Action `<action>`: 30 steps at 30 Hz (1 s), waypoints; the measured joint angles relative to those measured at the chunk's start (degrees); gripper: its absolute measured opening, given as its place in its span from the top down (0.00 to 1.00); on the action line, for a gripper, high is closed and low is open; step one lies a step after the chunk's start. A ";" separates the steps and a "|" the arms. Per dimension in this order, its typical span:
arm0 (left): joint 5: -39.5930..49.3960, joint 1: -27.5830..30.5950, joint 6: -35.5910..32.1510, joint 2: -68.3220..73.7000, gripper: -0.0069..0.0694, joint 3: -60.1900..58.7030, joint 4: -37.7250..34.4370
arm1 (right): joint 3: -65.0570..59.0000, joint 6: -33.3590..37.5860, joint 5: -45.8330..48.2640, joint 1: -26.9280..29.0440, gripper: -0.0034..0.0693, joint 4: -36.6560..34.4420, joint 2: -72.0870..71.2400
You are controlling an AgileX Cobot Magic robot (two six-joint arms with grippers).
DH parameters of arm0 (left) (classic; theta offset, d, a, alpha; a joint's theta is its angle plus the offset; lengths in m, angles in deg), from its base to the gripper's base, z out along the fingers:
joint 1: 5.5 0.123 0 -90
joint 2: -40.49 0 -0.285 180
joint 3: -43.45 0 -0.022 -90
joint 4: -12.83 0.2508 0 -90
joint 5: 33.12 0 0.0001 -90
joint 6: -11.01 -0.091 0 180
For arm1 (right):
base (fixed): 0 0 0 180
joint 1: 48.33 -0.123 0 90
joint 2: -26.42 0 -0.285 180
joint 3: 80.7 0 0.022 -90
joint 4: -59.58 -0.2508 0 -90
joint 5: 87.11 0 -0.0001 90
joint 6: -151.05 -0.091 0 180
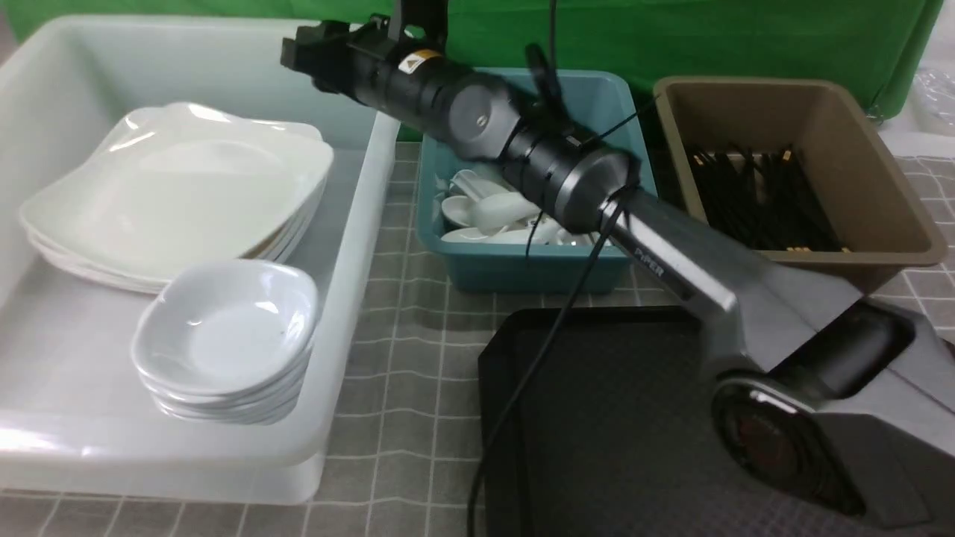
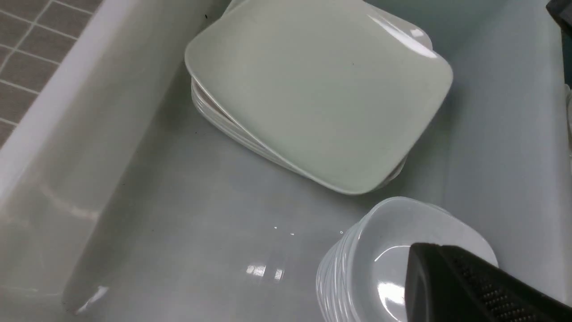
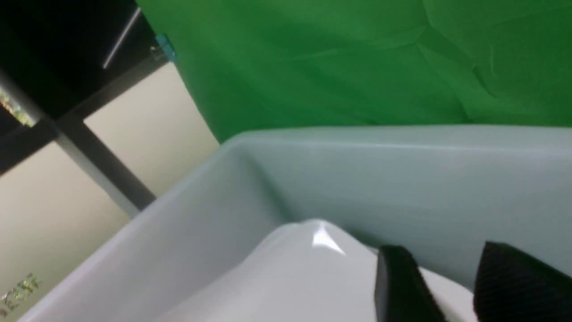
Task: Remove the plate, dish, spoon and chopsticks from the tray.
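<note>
The black tray lies at the front right; its visible surface is bare, and my right arm covers part of it. That arm reaches left over a white tub. There the large white plate tops a stack. In the right wrist view my right gripper stands open, its fingers apart over the plate rim. My left gripper is shut, empty, above the stacked small dishes. White spoons lie in a teal tub. Black chopsticks fill a brown tub.
The white tub's near wall stands at the front left, with the dish stack just behind it. The teal tub and brown tub sit behind the tray. A green cloth hangs at the back.
</note>
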 joint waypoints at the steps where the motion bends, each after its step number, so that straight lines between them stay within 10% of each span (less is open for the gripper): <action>1: 0.00 0.00 0.00 0.00 0.90 0.00 -0.05 | 0.00 0.00 0.60 0.18 0.58 0.00 -0.11; 7: 0.05 0.00 -2.61 0.00 0.90 0.00 -2.94 | 6.36 7.85 27.40 3.42 0.85 0.24 -1.96; 13: 0.41 0.00 -5.76 1.18 0.90 -0.07 -6.51 | 16.55 -1.37 57.32 3.90 0.91 22.37 -6.43; 22: 4.44 -1.49 -12.27 12.07 0.90 3.67 -11.23 | 17.88 -6.08 61.16 5.38 0.91 29.57 -19.09; 30: 2.52 -4.84 -12.39 28.09 0.90 12.08 -9.10 | -8.17 -4.58 61.16 5.38 0.91 35.64 -38.44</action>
